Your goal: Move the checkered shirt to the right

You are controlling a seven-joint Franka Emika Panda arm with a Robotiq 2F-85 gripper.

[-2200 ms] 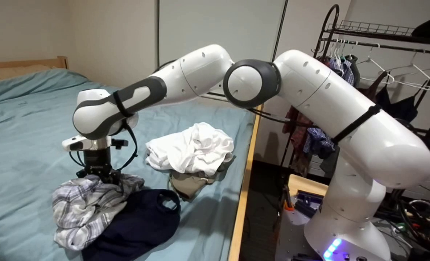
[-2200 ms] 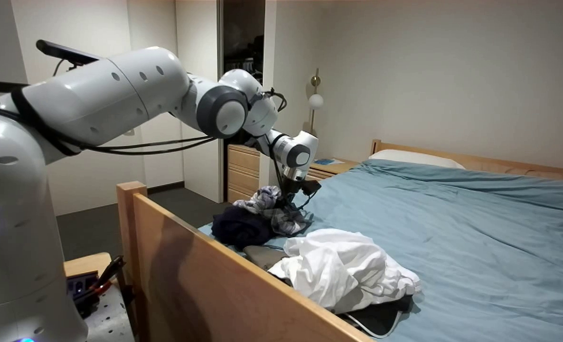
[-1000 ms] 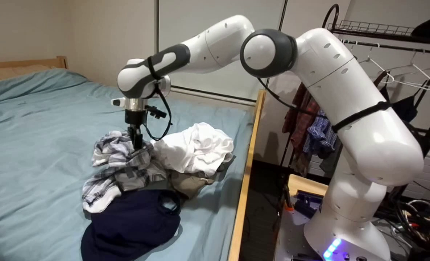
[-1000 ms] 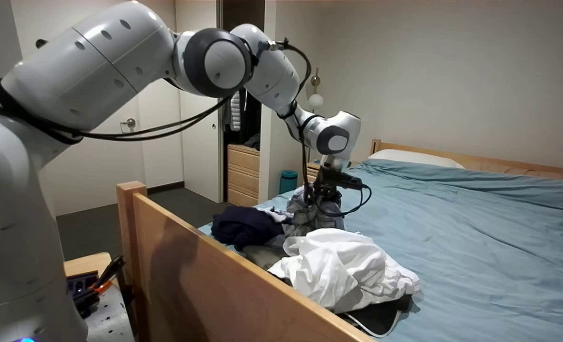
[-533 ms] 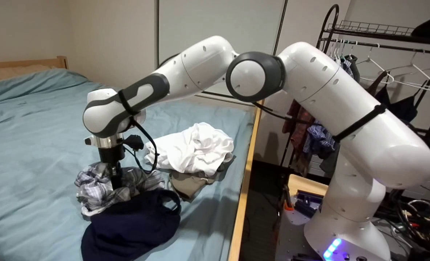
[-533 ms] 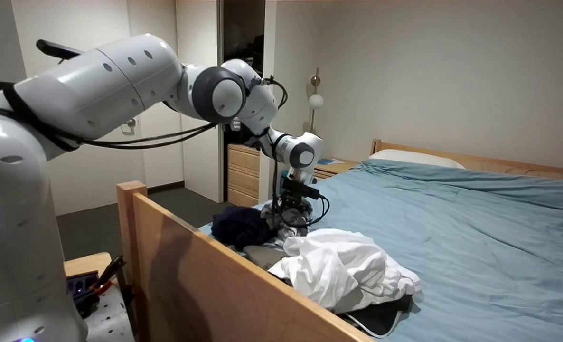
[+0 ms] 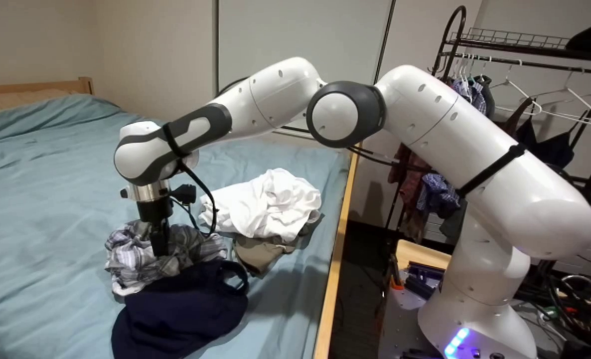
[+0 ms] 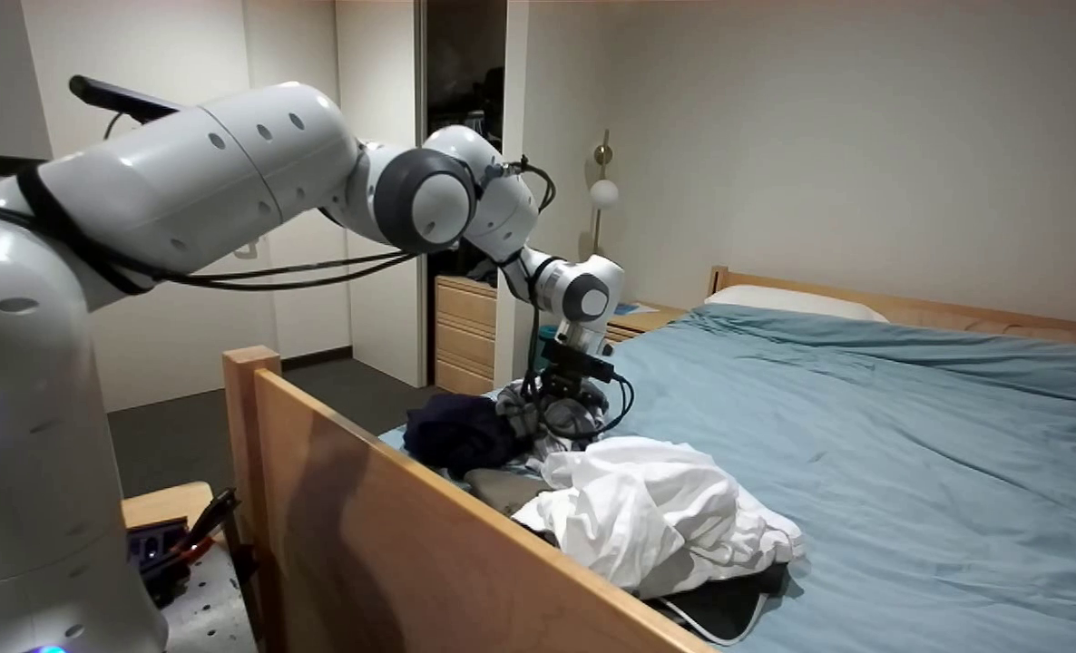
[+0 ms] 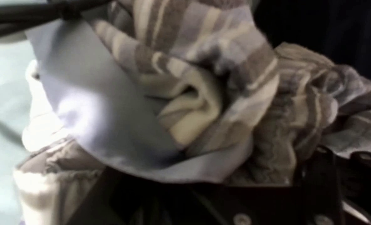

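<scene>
The checkered shirt (image 7: pixel 131 264), grey, white and brown, lies bunched on the bed. Its edge touches a navy garment in both exterior views. Over it stands my gripper (image 7: pixel 160 249), pointing down, with the fingertips sunk in the folds. In an exterior view, shirt cloth (image 8: pixel 515 408) shows beside the gripper base. Plaid folds fill most of the wrist view, where a blurred grey fold (image 9: pixel 104 93) hangs close to the lens. There the dark finger linkage (image 9: pixel 320 175) stands spread to the right, loose cloth filling the wide gap. The fingertips are hidden.
The navy garment (image 7: pixel 186 309) lies in front of the shirt. White clothing (image 7: pixel 265 204) is heaped over a brown item (image 7: pixel 255 252) and a black one (image 8: pixel 728 599). A wooden rail (image 8: pixel 465 553) edges the bed (image 7: pixel 51 179) on the robot's side.
A second ago the shirt was lifted toward the white clothing in the gripper; since then it has come down to the bed, nearer that heap than at first. Lately the gripper has stayed at about the same height.
</scene>
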